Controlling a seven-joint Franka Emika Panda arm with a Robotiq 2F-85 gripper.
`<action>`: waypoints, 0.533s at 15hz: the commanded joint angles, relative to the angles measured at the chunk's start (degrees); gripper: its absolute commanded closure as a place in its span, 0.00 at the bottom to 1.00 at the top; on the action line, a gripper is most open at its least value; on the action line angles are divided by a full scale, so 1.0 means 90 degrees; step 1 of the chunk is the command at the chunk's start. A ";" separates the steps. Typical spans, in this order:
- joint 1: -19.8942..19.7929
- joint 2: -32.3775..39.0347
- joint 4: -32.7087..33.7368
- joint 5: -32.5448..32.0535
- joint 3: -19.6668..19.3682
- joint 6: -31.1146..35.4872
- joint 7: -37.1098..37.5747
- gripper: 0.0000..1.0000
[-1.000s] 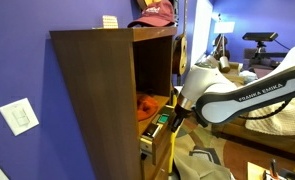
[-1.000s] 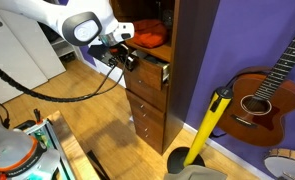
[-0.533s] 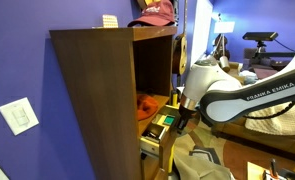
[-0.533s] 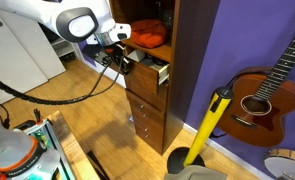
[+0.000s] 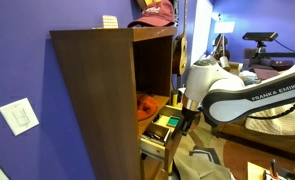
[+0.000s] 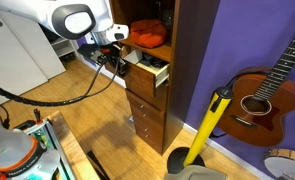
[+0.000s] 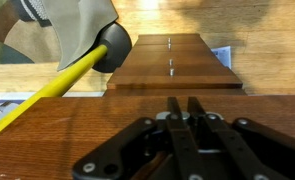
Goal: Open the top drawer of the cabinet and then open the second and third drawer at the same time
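The brown wooden cabinet shows in both exterior views. Its top drawer is pulled partly out, and small items show inside it. My gripper is at the drawer's front edge. In the wrist view its fingers are pressed close together over the drawer front, and the handle is hidden under them. The second drawer and third drawer are closed. Their fronts and small handles show below in the wrist view.
A yellow post on a round black base stands beside the cabinet, also in the wrist view. A guitar stands against the purple wall. An orange object lies in the open shelf. A red cap sits on top.
My gripper has moved away from the cabinet, and the top drawer has slid further out with it.
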 commanded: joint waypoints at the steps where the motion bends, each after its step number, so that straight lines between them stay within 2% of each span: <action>1: -0.0232 -0.0159 -0.0124 -0.0354 0.0005 -0.0269 0.0196 0.96; 3: -0.0240 -0.0161 -0.0116 -0.0370 0.0012 -0.0319 0.0203 0.96; 4: -0.0251 -0.0164 -0.0109 -0.0392 0.0023 -0.0343 0.0237 0.60; 5: -0.0250 -0.0165 -0.0099 -0.0387 0.0019 -0.0369 0.0248 0.59; 8: -0.0266 -0.0186 -0.0039 -0.0322 -0.0047 -0.0478 0.0136 0.38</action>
